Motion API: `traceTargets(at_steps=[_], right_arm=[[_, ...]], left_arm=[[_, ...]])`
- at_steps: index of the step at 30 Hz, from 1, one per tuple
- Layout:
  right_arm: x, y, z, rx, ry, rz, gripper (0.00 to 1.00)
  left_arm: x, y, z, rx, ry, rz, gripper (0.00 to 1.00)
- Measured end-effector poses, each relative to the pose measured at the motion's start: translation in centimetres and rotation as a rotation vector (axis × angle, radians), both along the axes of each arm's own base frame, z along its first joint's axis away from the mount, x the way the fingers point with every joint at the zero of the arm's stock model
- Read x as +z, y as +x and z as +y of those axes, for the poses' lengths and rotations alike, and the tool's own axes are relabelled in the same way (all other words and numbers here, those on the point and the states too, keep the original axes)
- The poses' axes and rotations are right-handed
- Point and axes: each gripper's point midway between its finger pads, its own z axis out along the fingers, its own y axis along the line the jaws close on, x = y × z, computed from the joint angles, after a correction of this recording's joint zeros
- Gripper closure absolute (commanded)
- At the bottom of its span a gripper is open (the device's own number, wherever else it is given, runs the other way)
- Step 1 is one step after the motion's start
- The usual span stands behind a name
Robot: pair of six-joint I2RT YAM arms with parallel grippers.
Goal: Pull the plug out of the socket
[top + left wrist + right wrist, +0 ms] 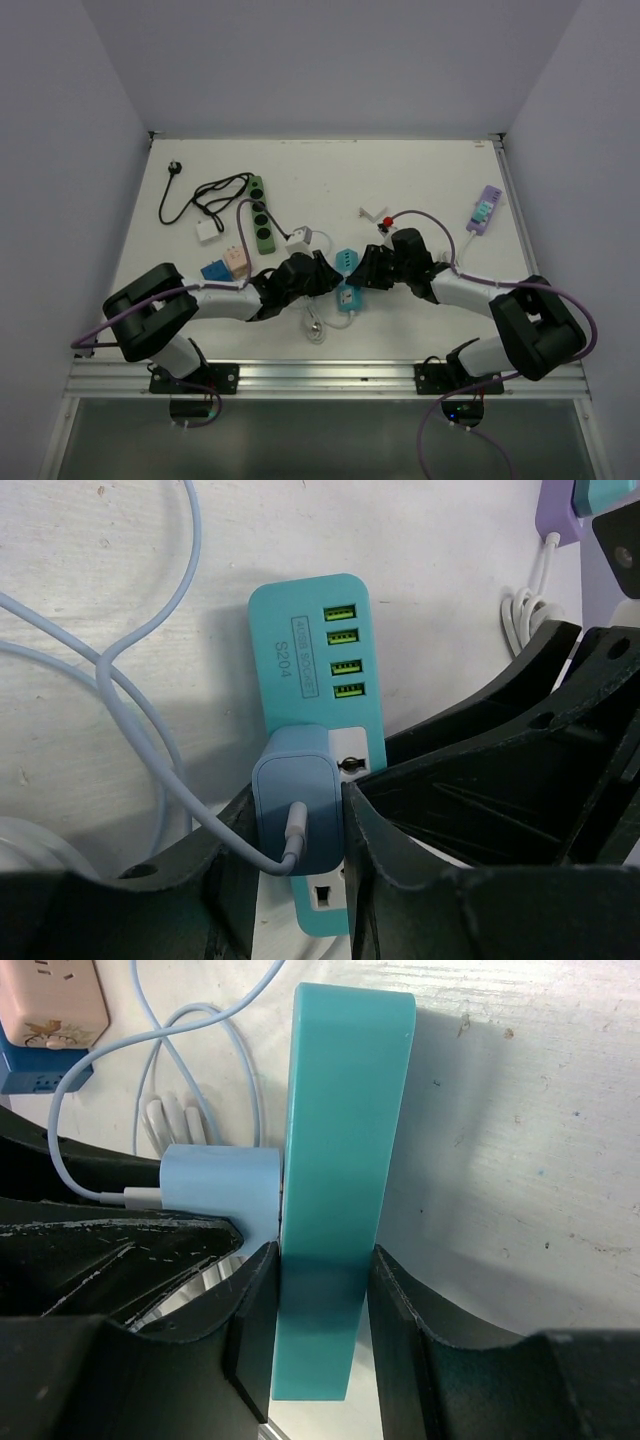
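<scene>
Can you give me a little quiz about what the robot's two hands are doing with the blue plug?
1. True or false: the left end effector is shut on the blue plug.
2. How many green ports does the teal socket strip show? A two, B four, C six.
3. Fill in: the right end effector clamps the teal ____.
Key: 1 true; 2 B; 3 socket strip.

Light even & diffuse, from overhead. Top view bright; white table [400, 180] nearly washed out, side walls [60, 150] greyer. Soft shadow beside teal socket strip [340, 1160] in right wrist view. Wrist pics sharp mid-frame; bottom edges v. dark, little detail.
</scene>
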Motion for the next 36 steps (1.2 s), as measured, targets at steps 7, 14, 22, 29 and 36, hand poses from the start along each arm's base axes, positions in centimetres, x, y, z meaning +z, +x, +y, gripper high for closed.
traceTargets(at_steps=[7, 14, 22, 29, 36], right_arm=[[0.1, 0.1, -0.4, -0.015, -0.052, -0.016, 1.0], [0.0, 1.6, -1.9, -0.098, -0.14, -0.021, 1.0], [0.0, 2.2, -2.5, -0.131, -0.166, -0.028, 1.0], [0.1, 2.4, -3.7, -0.171, -0.171, -0.038, 1.0], [0.2, 2.3, -4.5, -0.198, -0.181, -0.055, 1.0]], left_arm=[[0.6, -0.1, 0.8, 0.013, -0.023, 0.004, 1.0], [3.1, 1.0, 3.0, 0.084, -0.071, -0.042, 1.0], [3.1, 2.1, 4.8, 0.111, -0.018, -0.046, 1.0], [9.7, 9.2, 6.8, 0.147, 0.104, -0.153, 1.0], [23.9, 17.4, 7.7, 0.185, 0.169, -0.421, 1.0]])
